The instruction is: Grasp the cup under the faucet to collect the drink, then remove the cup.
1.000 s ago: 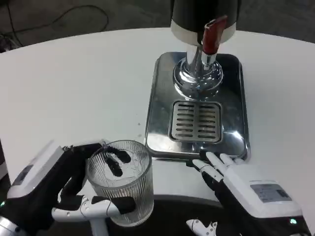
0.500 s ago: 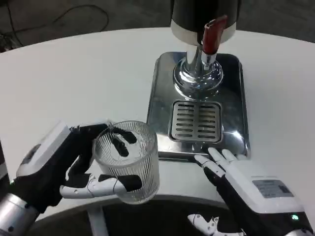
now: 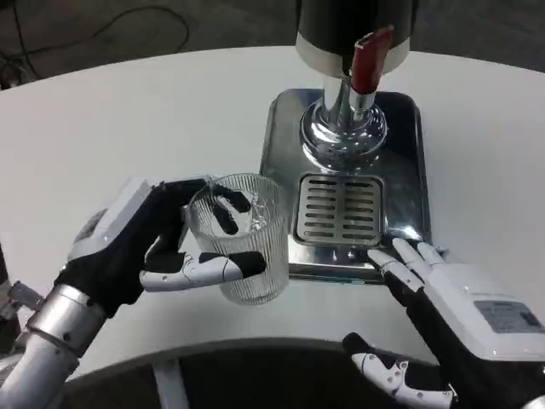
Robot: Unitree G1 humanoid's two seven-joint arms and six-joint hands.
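We note left hand point(image 3: 140, 247) gripping cup point(image 3: 241, 237), moved toward 1 o'clock nearer drip tray point(image 3: 281, 153); right hand point(image 3: 460, 311) spread, idle; filling pending.

Bright, even overhead light; glare on the steel tray point(image 3: 277, 170).

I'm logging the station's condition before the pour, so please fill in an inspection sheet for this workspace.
Surface: white table, round-edged, no spills seen.
Job's things: ribbed clear cup, looks empty, held beside the drip tray's left edge, not yet under the faucet; red tap lever above it; slotted grate in the shiny drip tray.
Clutter: nothing seen.
Hands: left hand grips the cup, thumb across its front; right hand holds nothing, fingers spread at the tray's near right corner.
Cables: dark cable on the floor beyond the table.
Surroundings: dark floor; dispenser body cut off at the top.
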